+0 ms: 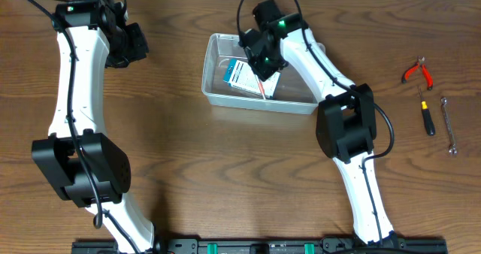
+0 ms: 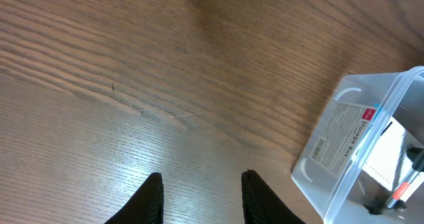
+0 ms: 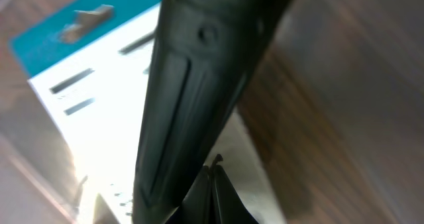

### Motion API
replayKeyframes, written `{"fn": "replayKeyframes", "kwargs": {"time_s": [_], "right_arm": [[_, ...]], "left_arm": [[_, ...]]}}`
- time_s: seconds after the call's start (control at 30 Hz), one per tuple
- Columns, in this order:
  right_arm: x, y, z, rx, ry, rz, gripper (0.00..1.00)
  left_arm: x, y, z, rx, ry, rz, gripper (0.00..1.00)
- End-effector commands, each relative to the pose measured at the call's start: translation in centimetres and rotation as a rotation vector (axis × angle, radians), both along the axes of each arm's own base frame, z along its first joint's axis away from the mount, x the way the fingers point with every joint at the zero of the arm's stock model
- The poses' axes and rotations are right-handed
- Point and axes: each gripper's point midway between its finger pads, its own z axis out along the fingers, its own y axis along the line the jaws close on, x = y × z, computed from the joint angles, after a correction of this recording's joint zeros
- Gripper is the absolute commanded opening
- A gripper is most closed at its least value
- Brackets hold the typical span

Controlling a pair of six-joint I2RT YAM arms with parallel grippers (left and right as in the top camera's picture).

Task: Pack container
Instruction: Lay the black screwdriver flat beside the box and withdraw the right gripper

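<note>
Wood-grain table (image 1: 188,156), two arms, one tub; findings follow for your record.

Location of the task item: the container (image 1: 213,89) sits on the table at upper centre of the overhead view, between your two arms and nearer your right one. It is a clear plastic tub with rounded corners. The left wrist view shows its near corner (image 2: 318,171) with a printed label on the wall.

Contents: a blue-and-white box (image 1: 242,77) lies flat inside the tub. The right wrist view shows the same box (image 3: 99,71) directly below the fingers. A thin red-orange piece (image 2: 399,194) also shows inside the tub; it is the shaft of the tool in your right gripper.

Right gripper (image 1: 263,68): it is positioned over the tub, above the box. Its jaws are fully closed, the tips meeting (image 3: 212,177) in the wrist view. A thin tool with a dark handle is held between them.

Left gripper (image 1: 135,43): it is well apart from the tub, over bare table at the upper left. Its jaws stand partly apart (image 2: 202,204) with only wood grain visible between the fingers (image 2: 151,199). It has hold of nothing.

Loose items at your far right, outside the tub: red-handled pliers (image 1: 417,72), a screwdriver (image 1: 426,117) and a wrench (image 1: 449,125), near one another on the table.
</note>
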Motion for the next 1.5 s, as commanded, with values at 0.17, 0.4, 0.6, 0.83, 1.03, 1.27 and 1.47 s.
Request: {"fn": "replayKeyframes", "kwargs": {"time_s": [0.17,0.4,0.6,0.83,1.03,1.27,1.47], "right_arm": [[-4.2,3.6,1.0,0.163,0.100,0.251,0.01],[-6.4,3.3,1.2,0.180,0.172,0.332,0.01],[-5.4,3.0,2.5,0.193,0.145,0.293,0.01],[1.8,-1.9,10.5,0.105,-0.118,-0.028,0.17],[5.2,-13.7,17.8,-0.044,-0.294,-0.439,0.44],[2.6,-28.0,18.5,-0.087,-0.180,-0.864,0.59],[-0.2,-35.6,14.8,-0.143,-0.039,-1.034,0.52]], "left_arm": [[-0.1,0.4,0.0,0.015,-0.001,0.001,0.28],[0.4,0.4,0.2,0.017,-0.023,0.002,0.28],[0.4,0.4,0.2,0.017,-0.024,0.002,0.28],[0.4,0.4,0.2,0.016,-0.022,0.002,0.28],[0.2,0.4,0.1,0.016,-0.016,0.002,0.28],[0.3,0.4,0.1,0.016,-0.017,0.002,0.29],[0.3,0.4,-0.1,0.015,-0.011,0.002,0.28]]}}
